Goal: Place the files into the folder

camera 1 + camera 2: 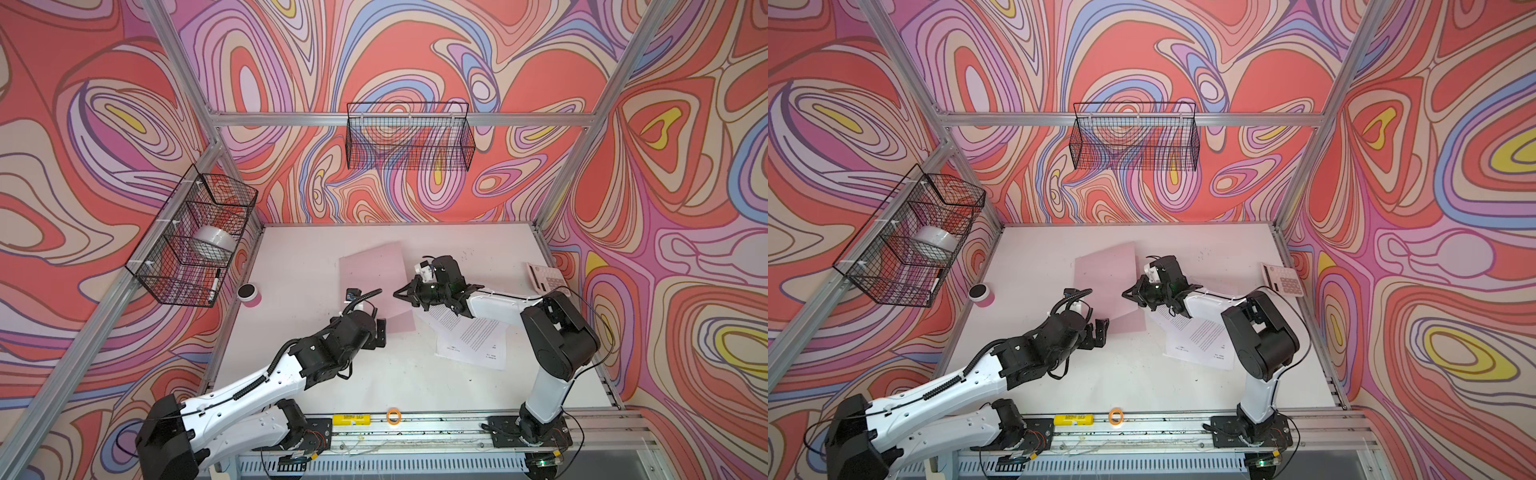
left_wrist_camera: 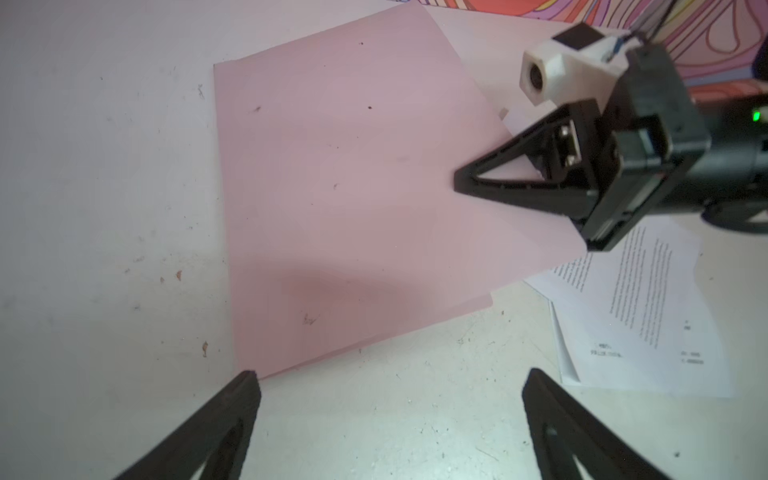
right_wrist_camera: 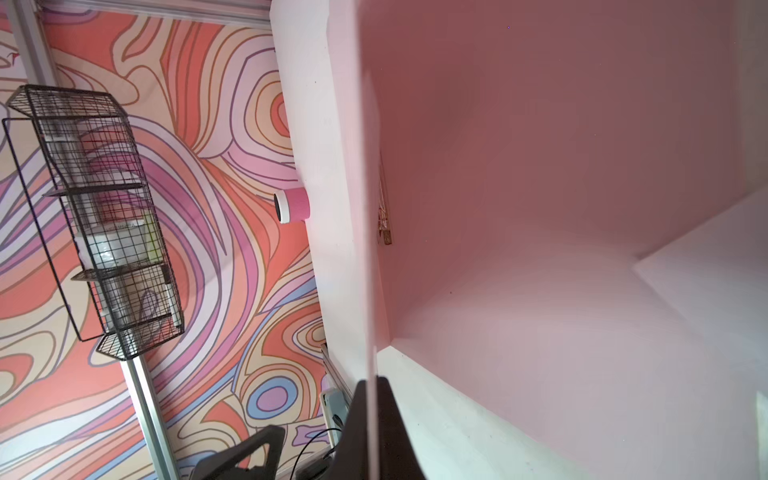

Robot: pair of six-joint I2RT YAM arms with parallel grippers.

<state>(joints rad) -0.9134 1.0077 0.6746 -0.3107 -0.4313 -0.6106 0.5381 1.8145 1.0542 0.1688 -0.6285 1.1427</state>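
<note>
Right gripper [image 1: 400, 294], clamped tight on the free edge of the pink folder [image 1: 372, 278], held that edge lifted above the middle of the desk [image 1: 307, 257]. The left gripper [image 2: 390, 382] hung over the folder's near edge, jaws spread wide and gripping nothing. The files [image 1: 473, 338] lay flat just beside the folder, toward the desk's right edge, partly under the right arm [image 1: 498, 305].
</note>
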